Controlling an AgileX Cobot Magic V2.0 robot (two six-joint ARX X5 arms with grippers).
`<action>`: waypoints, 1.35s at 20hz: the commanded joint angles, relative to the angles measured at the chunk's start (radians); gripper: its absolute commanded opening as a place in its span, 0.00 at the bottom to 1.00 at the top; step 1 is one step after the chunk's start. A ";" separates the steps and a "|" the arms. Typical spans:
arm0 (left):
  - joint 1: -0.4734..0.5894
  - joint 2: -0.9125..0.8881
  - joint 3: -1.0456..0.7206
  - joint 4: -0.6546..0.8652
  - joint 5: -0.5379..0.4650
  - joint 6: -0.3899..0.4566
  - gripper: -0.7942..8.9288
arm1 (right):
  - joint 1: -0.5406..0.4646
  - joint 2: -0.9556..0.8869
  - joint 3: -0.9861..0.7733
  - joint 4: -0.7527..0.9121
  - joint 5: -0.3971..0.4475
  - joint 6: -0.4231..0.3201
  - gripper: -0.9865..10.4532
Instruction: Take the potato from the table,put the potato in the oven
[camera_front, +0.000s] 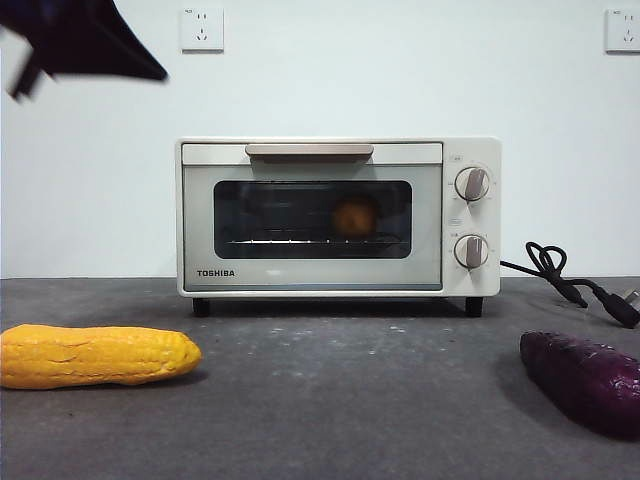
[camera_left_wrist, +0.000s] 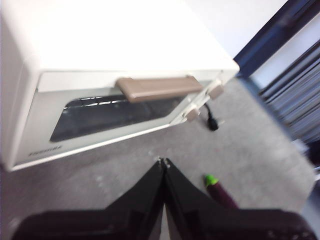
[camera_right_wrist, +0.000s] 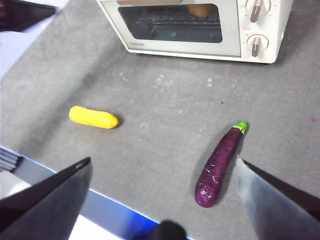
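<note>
the smooth tan-orange oval potato (camera_front: 354, 217) sits inside the small cream-white toshiba toaster oven (camera_front: 338, 217), on the wire rack behind the dark glass window, towards the side with the knobs. the oven door is shut, its beige bar handle (camera_front: 309, 150) lying across the top edge. two round knobs (camera_front: 472, 184) sit one above the other beside the window, and a black cord (camera_front: 560, 279) trails from that side. the oven stands on the flat dark grey speckled table (camera_front: 340, 400). nearer the front camera lie a long yellow corn cob (camera_front: 95, 355) on one side and a dark purple eggplant with a green stem (camera_right_wrist: 219, 165) on the other, well apart. the left gripper (camera_left_wrist: 163, 162) hangs above the table in front of the oven, jaws pressed together and empty. the right gripper (camera_right_wrist: 162, 170) is high over the table, jaws spread wide, holding nothing.
</note>
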 joint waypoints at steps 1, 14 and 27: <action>-0.027 -0.124 -0.001 -0.148 -0.085 0.129 0.07 | 0.002 0.014 -0.002 0.006 -0.005 -0.046 0.50; -0.100 -0.525 -0.001 -0.553 -0.285 0.197 0.07 | 0.002 0.108 -0.002 0.006 -0.108 -0.116 0.50; -0.102 -0.596 -0.001 -0.654 -0.285 0.201 0.08 | 0.002 0.123 -0.002 0.006 -0.102 -0.127 0.09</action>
